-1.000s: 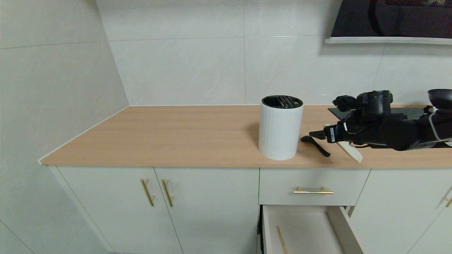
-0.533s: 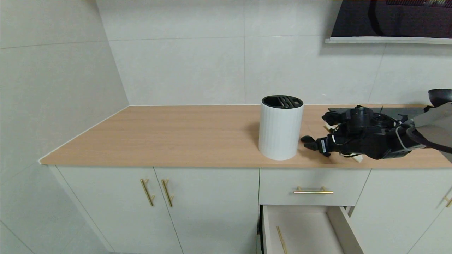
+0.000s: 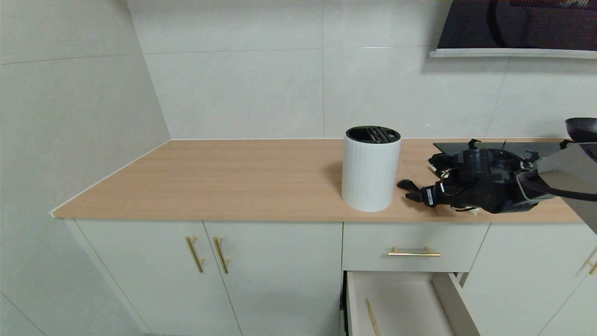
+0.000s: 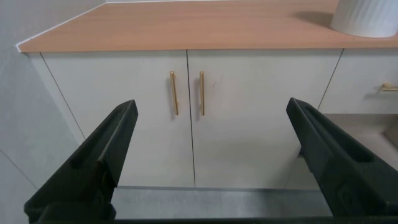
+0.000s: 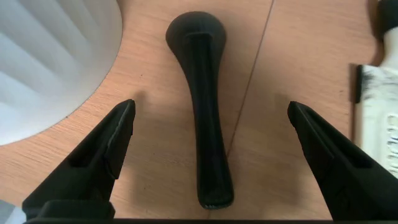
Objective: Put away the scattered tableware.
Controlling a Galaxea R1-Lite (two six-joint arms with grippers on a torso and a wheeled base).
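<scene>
Black spoon lies flat on the wooden counter, just beside the white ribbed utensil holder. Its rounded bowl end points toward the back wall and its handle runs toward the counter's front edge. In the head view the bowl end of the spoon shows just past my fingertips, right of the holder.

My right end effector hangs low over the spoon's handle with its jaws spread wide. One finger is on the holder's side and the other on the far side, both apart from the spoon. It grips nothing. In the head view it sits close to the counter near the front edge. I cannot tell whether the fingertips touch the wood.

A white-handled utensil lies on the counter beyond the spoon, on the side away from the holder. I cannot tell what kind it is.

My left end effector is lower down, jaws wide apart and empty, facing the white cabinet doors with their gold handles.

Below the counter, a drawer stands pulled open. A black cooktop lies at the counter's right end.
</scene>
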